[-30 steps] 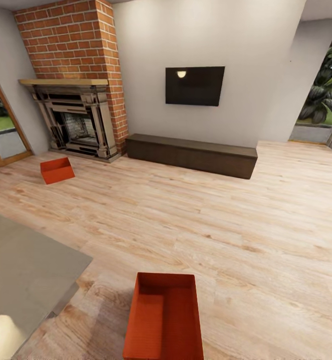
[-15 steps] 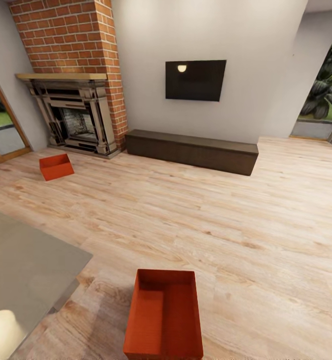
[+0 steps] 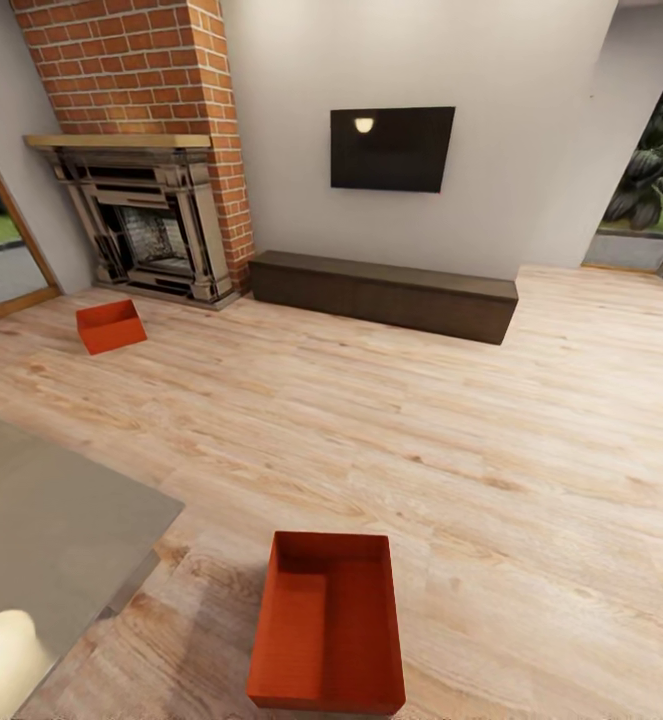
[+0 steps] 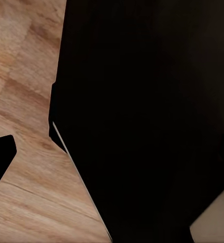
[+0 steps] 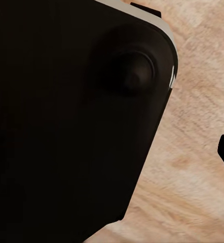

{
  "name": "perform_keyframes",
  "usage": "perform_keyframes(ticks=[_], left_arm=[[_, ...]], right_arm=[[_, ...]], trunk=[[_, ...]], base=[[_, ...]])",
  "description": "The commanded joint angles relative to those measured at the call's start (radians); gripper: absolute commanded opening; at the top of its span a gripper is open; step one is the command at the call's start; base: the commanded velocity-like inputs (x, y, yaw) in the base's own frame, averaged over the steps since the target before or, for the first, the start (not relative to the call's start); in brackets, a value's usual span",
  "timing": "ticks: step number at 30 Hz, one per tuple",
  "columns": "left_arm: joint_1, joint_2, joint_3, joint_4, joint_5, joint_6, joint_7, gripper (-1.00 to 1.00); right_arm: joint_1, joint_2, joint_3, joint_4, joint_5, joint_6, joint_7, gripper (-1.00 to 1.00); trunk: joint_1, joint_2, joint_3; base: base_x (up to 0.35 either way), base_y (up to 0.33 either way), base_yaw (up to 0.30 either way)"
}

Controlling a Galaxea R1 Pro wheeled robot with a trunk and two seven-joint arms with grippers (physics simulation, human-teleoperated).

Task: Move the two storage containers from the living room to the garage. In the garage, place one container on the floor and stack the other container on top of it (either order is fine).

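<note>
We cannot tell how either pincer stands: both wrist views show black robot body over wood-plank floor (image 4: 26,76). One storage container (image 3: 328,622) sits open-topped on the planks just ahead of us; the other container (image 3: 110,326) lies well apart, near the brick fireplace (image 3: 146,215), left of the low cabinet (image 3: 386,295) under the TV (image 3: 391,149).

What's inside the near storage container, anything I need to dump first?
The near storage container looks empty in the head view: only its orange-red bottom and inner walls show. The strip just behind its nearest wall is hidden. It sits on the wood-plank floor.
</note>
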Motion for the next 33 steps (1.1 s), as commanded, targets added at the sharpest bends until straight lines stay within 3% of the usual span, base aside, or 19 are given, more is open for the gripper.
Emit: perform_keyframes(ticks=[1,33], left_arm=[[0.000,0.000,0.000,0.000,0.006,-0.003,-0.001,1.00],[0.000,0.000,0.000,0.000,0.006,-0.003,-0.001,1.00]], right_arm=[[-0.001,0.000,0.007,0.002,-0.005,-0.005,-0.002,1.00],[-0.001,-0.001,0.008,0.002,-0.004,-0.004,-0.002,1.00]], trunk=[[0.000,0.000,-0.002],[0.000,0.000,-0.054]], base=[[0.000,0.000,0.000],[0.000,0.000,0.000]])
